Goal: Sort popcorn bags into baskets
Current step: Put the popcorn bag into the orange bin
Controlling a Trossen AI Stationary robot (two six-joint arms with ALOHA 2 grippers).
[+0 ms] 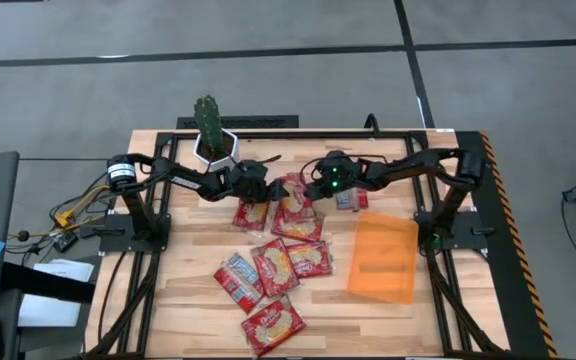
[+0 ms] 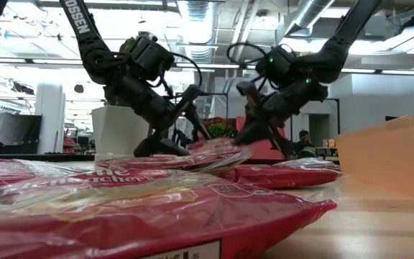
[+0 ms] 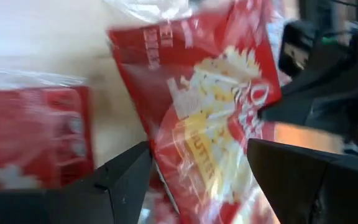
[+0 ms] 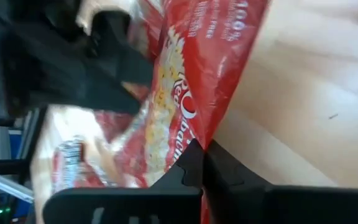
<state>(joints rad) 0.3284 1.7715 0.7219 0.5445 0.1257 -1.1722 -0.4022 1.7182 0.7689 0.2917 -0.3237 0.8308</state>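
- The right gripper (image 1: 313, 192) has its fingers pinched tight on the edge of a popcorn bag (image 1: 294, 212) at the far side of the pile; in the right wrist view the two dark tips meet on the red film (image 4: 197, 158).
- The left gripper (image 1: 265, 187) sits just across that same bag with its fingers spread wide, the bag (image 3: 210, 118) lying between them and not clamped.
- The orange tray (image 1: 383, 257) lies near the right gripper, toward its own arm's base, and looks empty; the other bags (image 1: 273, 268) lie in a loose cluster beside it.
- To do this step well, I judge the right arm should lift only once the left fingers are clear, since both tools crowd one packet.
- Raise it straight up first: the held bag overlaps a neighbour (image 1: 250, 213), which could drag along.
- A thin edge grip may slip, so carry it low and release over the tray's middle.
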